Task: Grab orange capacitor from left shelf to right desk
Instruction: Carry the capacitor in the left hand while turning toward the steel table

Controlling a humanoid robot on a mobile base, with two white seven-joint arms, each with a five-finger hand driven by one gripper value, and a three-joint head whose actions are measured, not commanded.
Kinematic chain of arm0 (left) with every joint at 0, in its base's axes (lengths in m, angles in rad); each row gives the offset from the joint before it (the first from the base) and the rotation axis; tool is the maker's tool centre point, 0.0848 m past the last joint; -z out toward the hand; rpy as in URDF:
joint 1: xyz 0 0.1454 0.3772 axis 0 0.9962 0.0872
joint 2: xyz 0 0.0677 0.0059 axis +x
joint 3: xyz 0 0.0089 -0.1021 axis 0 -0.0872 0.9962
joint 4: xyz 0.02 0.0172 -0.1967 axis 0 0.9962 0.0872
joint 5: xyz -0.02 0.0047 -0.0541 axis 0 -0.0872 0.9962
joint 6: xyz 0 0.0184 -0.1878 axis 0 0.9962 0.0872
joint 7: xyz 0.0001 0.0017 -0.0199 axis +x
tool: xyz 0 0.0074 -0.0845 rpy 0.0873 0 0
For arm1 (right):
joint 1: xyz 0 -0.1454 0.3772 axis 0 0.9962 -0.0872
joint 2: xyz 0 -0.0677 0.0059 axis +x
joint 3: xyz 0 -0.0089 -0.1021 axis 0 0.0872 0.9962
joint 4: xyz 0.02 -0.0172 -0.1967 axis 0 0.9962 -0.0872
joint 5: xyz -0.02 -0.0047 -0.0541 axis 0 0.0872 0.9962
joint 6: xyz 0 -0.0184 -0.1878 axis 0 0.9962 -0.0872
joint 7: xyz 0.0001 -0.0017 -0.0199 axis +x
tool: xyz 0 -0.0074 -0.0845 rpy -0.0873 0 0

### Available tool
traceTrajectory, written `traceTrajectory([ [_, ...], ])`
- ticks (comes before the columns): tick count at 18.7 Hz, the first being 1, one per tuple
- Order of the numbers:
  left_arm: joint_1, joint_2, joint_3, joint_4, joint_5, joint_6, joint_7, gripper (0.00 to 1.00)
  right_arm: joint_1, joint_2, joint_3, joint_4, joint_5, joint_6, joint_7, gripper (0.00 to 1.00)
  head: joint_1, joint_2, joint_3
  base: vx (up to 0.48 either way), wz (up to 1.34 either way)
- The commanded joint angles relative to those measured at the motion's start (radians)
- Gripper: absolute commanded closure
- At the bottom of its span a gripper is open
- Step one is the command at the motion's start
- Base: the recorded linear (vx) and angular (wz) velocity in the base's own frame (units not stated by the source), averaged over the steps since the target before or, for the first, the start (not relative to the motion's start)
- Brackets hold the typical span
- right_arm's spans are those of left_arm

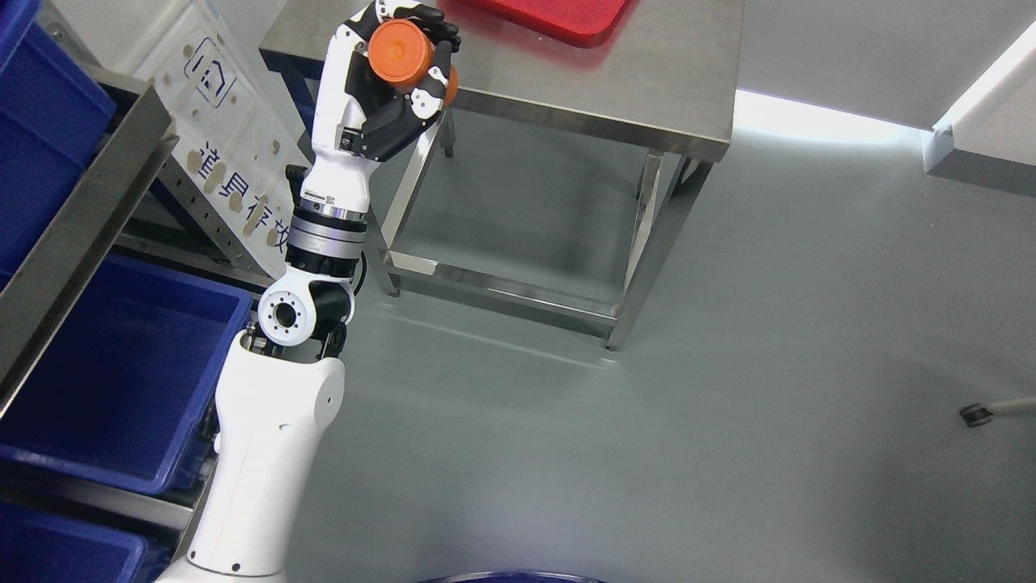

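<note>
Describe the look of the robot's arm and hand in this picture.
The left arm has smooth white shells, a black elbow joint with a round white cap ringed by small holes, and a ribbed silver band at the wrist. The left hand has a white back with black finger segments and white knuckle covers. A thin black cable loops out beside the forearm.

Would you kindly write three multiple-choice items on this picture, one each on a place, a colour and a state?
1. Where is the capacitor?
A. in a blue bin
B. in the left hand, at the desk's near-left corner
C. on the floor

2. What colour is the tray on the desk?
A. red
B. green
C. yellow

3. How is the left hand?
A. open, holding nothing
B. closed on the capacitor
C. resting flat on the desk

Key: 1 B, the fingers hold it up by the desk corner; 2 A, the tray at the top edge is red; 3 B, the dark fingers wrap the orange cylinder.
</note>
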Motion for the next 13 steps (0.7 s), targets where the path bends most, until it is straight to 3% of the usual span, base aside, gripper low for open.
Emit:
traceTrajectory([
  [1, -0.030, 0.017, -0.049, 0.049, -0.007, 0.006, -0.005, 0.96, -0.002, -0.017, -0.011, -0.034, 0.005, 0.000, 0.001, 0.00, 0.0000, 0.000, 0.000, 0.345, -0.02],
  [5, -0.059, 0.017, -0.053, 0.058, -0.007, 0.073, -0.007, 0.96, -0.002, -0.017, -0.011, -0.034, 0.005, 0.000, 0.001, 0.00, 0.0000, 0.000, 0.000, 0.374, -0.03],
  [13, -0.110, 0.017, -0.131, 0.179, -0.039, 0.081, -0.008, 0.96, -0.002, -0.017, -0.011, -0.034, 0.005, 0.000, 0.001, 0.00, 0.0000, 0.000, 0.000, 0.349, -0.03],
])
